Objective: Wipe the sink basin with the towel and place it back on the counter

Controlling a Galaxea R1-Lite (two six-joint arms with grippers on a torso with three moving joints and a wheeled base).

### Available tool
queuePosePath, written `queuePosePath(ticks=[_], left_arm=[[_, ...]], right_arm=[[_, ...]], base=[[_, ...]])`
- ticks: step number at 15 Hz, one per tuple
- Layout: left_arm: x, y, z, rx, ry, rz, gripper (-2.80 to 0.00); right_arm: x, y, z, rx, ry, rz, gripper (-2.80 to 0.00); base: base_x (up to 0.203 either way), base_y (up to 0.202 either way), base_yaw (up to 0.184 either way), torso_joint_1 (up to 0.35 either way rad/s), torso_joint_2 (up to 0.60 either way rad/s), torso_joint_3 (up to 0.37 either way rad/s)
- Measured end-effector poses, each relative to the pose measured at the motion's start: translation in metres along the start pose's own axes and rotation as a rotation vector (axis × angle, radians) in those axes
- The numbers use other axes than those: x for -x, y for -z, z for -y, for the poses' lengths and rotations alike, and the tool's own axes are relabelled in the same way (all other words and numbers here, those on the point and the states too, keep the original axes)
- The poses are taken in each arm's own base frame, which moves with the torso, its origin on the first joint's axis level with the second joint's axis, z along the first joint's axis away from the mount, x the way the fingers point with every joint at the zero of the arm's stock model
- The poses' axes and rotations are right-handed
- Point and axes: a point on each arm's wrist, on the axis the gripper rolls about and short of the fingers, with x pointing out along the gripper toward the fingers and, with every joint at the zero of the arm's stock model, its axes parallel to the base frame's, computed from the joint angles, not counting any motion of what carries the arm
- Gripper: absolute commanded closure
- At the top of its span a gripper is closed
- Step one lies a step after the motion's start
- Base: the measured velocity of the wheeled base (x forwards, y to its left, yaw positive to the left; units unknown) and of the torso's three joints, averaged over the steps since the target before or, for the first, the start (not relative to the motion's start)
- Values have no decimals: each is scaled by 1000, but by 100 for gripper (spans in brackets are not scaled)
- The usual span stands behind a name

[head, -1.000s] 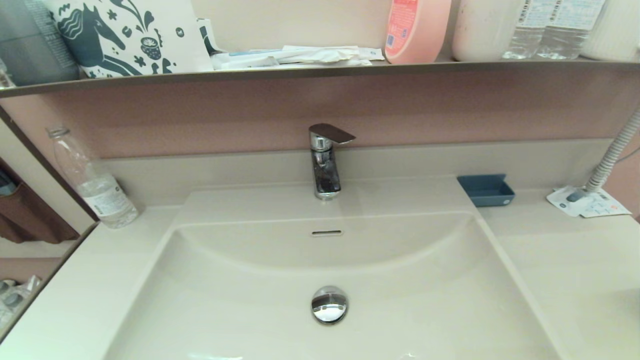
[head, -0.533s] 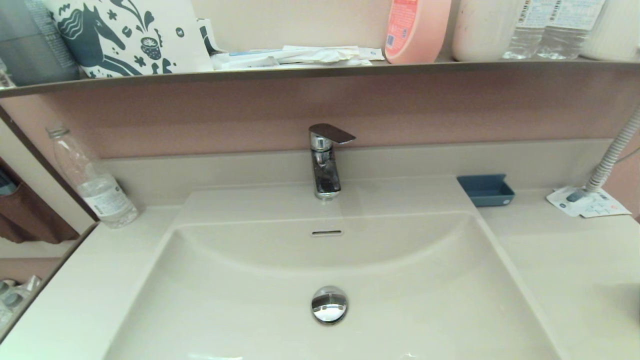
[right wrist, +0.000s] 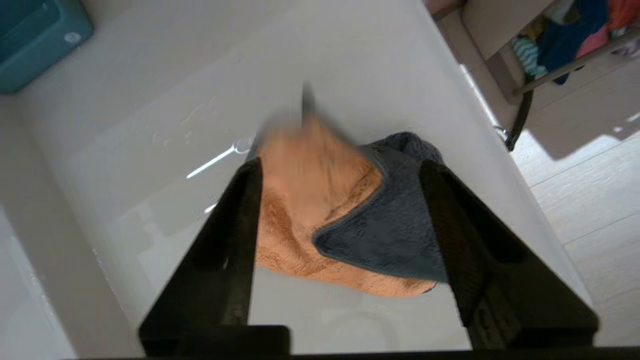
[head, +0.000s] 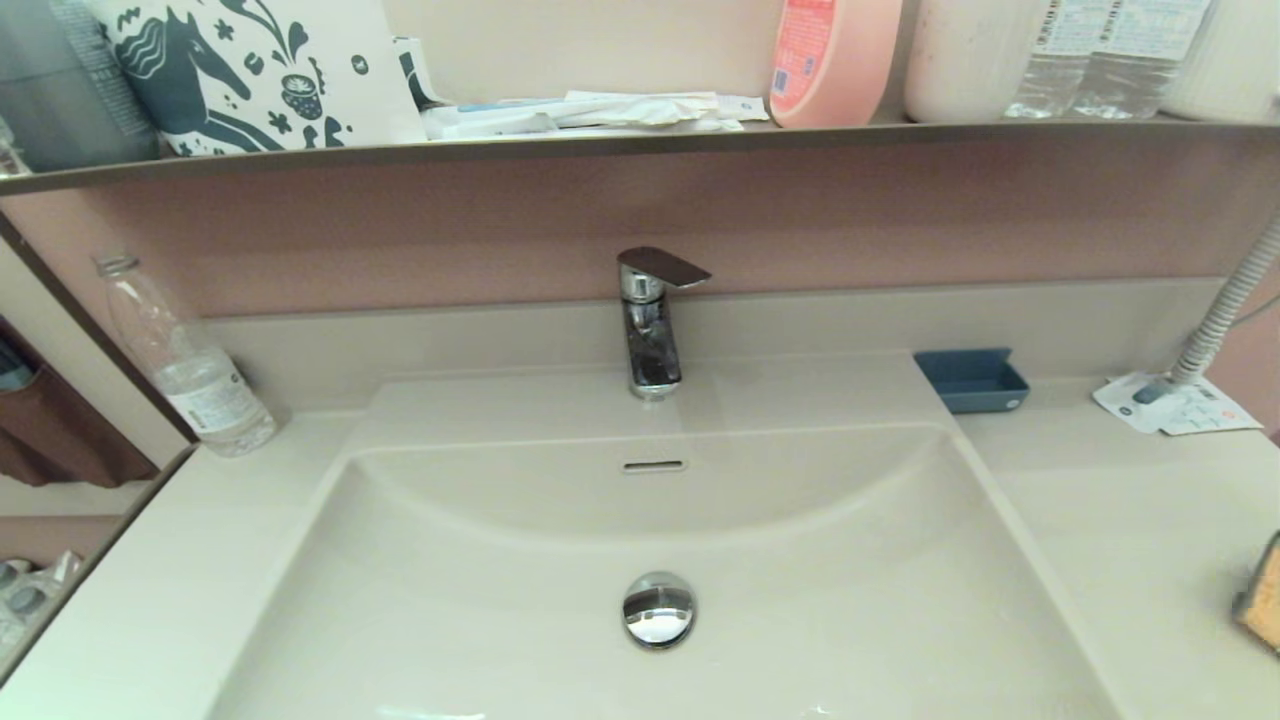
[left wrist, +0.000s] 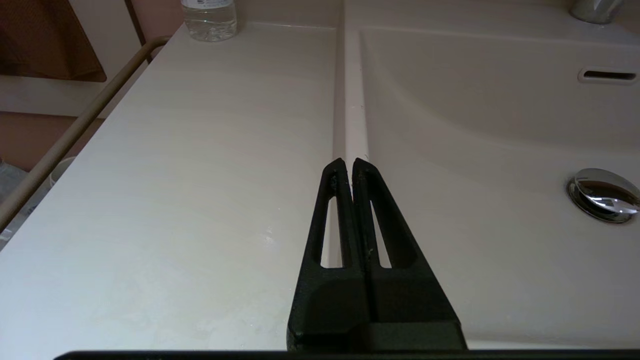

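The orange-yellow towel (right wrist: 300,220) with its dark grey side folded over lies bunched on the counter (right wrist: 350,60) to the right of the sink basin (head: 800,560). My right gripper (right wrist: 341,167) is open above it, a finger on each side of the cloth. The towel's far part is blurred. In the head view only a corner of the towel (head: 1262,600) shows at the right edge, and neither arm is seen. My left gripper (left wrist: 348,162) is shut and empty, low over the basin's left rim. The basin holds only its chrome drain stopper (head: 658,608).
A chrome faucet (head: 650,320) stands behind the basin. A blue dish (head: 972,380), printed papers (head: 1175,405) and a ribbed hose (head: 1225,310) occupy the right counter. A clear bottle (head: 185,365) stands at the left. A brown shelf (head: 640,140) runs overhead.
A corner of the towel has come into the head view at the right edge, where half a second ago there was only a dark shadow. The sink is unchanged.
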Motion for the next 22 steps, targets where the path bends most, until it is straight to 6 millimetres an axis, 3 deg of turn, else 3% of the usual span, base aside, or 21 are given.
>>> queuePosePath(ticks=[6,7,14,18,22], left_arm=[[0,0,0,1,0,0,0],[0,0,0,0,0,0,0],[0,0,0,0,0,0,0],[0,0,0,0,0,0,0],[0,0,0,1,-1,0,0]], right_arm=[[29,-5,-10,-32,28,83,-280],[31,-3,-11,-37,27,74,0],[38,4,-23,-25,-2,52,0],[45,27,-64,38,-178,-39,0],[87,62,-101,74,-330,-8,0]], base=[[0,0,0,0,0,0],[0,0,0,0,0,0],[0,0,0,0,0,0],[0,0,0,0,0,0],[0,0,0,0,0,0]])
